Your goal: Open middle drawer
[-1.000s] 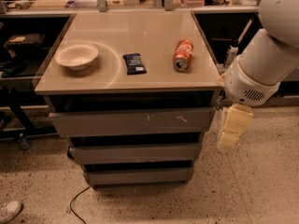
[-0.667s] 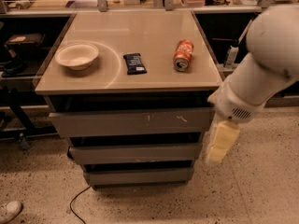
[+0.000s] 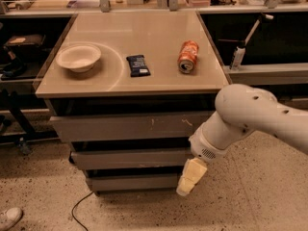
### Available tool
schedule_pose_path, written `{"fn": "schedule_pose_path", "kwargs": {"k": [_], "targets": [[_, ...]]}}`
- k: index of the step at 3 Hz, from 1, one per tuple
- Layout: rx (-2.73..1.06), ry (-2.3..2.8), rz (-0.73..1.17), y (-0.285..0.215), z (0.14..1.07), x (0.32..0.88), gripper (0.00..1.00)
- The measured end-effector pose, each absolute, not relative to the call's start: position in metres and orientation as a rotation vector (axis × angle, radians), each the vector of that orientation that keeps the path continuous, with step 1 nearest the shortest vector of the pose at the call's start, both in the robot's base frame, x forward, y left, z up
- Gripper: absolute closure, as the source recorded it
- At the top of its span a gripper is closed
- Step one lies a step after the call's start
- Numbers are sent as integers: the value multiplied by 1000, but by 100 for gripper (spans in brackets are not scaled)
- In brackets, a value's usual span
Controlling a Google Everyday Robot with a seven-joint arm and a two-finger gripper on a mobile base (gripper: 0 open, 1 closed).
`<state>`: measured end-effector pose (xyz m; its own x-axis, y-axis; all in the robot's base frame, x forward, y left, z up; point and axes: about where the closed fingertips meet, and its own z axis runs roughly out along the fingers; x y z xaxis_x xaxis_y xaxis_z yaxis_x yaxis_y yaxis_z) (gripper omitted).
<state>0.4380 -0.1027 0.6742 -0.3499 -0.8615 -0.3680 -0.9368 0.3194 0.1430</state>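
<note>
The middle drawer (image 3: 130, 158) is a plain grey front, shut, in the cabinet below the beige counter. Above it is the top drawer front with white scratch marks (image 3: 130, 126); below it is the smaller bottom drawer front (image 3: 132, 182). My gripper (image 3: 191, 178), with cream-coloured fingers, hangs down from the white arm (image 3: 240, 119) at the cabinet's right front corner. It overlaps the right ends of the middle and bottom drawers.
On the counter (image 3: 144, 83) lie a cream bowl (image 3: 78, 57), a dark snack bar (image 3: 138, 65) and an orange can on its side (image 3: 188, 57). A black cable (image 3: 79, 208) and a white shoe (image 3: 8, 218) lie on the speckled floor. Shelves flank the cabinet.
My arm has swung down and to the left, bringing the gripper from beside the cabinet's right side to the right ends of the lower drawers. The drawers have not moved.
</note>
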Motion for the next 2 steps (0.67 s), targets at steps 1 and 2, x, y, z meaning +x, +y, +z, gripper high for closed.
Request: {"fn": "schedule_pose_path", "kwargs": {"k": [1, 2], "targets": [[-1599, 2357, 575, -79, 628, 447, 0], [-1596, 2360, 574, -77, 623, 446, 0]]}}
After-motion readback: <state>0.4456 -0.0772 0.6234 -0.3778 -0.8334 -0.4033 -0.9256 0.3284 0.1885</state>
